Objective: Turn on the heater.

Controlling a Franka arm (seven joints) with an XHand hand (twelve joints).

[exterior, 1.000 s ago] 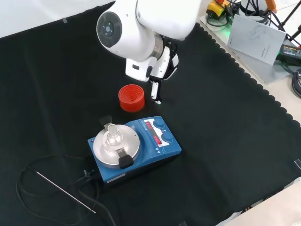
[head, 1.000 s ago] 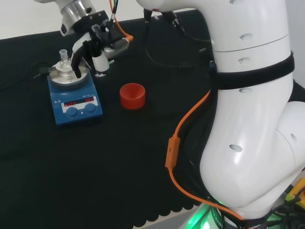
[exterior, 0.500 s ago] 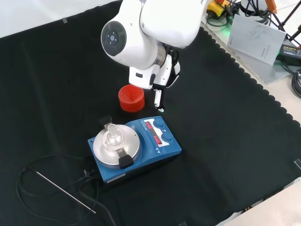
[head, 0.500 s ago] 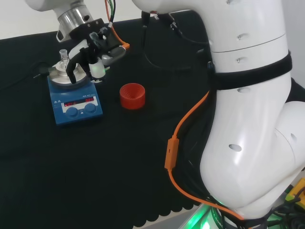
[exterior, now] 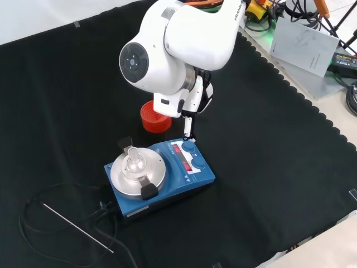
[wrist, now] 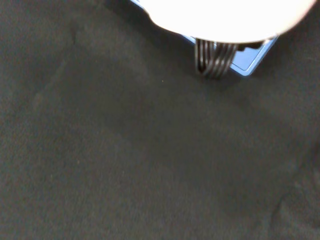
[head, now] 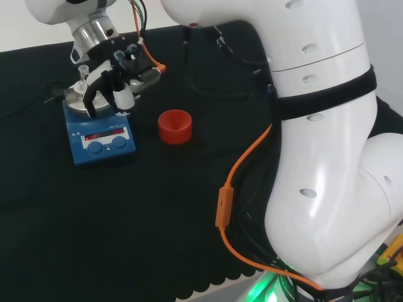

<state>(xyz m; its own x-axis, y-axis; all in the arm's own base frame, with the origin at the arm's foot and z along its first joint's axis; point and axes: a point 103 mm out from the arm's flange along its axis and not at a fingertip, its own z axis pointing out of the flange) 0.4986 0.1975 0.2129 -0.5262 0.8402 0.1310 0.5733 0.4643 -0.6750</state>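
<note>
The heater [head: 99, 135] is a blue hotplate with a round silver top, red displays and two blue knobs [exterior: 189, 147]; a small clear flask [exterior: 133, 162] stands on its plate. In the head view my hand [head: 113, 82] hangs over the heater's right side, fingers pointing down and holding nothing. In the front view one finger [exterior: 188, 125] reaches down from behind the arm's white link, with its tip just above the heater's upper knob. The wrist view catches a blue corner of the heater [wrist: 252, 57] past a blurred white part of the hand [wrist: 225, 17].
A red ribbed ring stand [head: 174, 126] sits on the cloth to the heater's right in the head view; in the front view the stand [exterior: 149, 118] is partly behind the arm. A black cable and a thin metal probe [exterior: 72, 226] lie beside the heater.
The hand has moved from beside the red stand toward the heater. In the front view its finger has come down close to the knobs. The heater and the stand have stayed put.
</note>
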